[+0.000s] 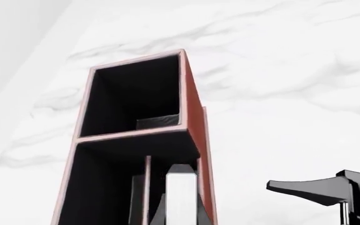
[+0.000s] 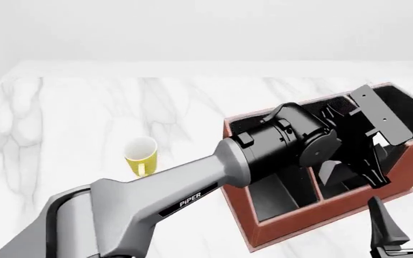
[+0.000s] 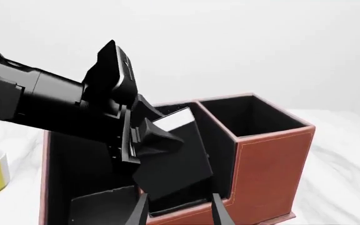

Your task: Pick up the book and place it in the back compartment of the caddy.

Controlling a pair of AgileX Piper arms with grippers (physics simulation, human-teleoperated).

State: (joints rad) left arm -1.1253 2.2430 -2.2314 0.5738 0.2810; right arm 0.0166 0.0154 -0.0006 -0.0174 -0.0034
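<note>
The left hand (image 3: 144, 136) is clamped on the small thick black book with white page edges (image 3: 174, 157), holding it tilted, its lower end down inside a small black-lined pocket (image 2: 339, 185) of the large red-brown caddy (image 2: 314, 212) on the white marbled desk (image 2: 84, 118). The right hand (image 2: 400, 223) hovers just beside the caddy's near wall, its fingers apart and holding nothing. A yellow mug (image 2: 141, 155) stands well apart, left of the caddy.

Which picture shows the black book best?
The right wrist view: the book shows tilted, black cover and white page edge, held by the left claw inside the caddy. The left wrist view shows only its white edge; the front view a sliver.
</note>
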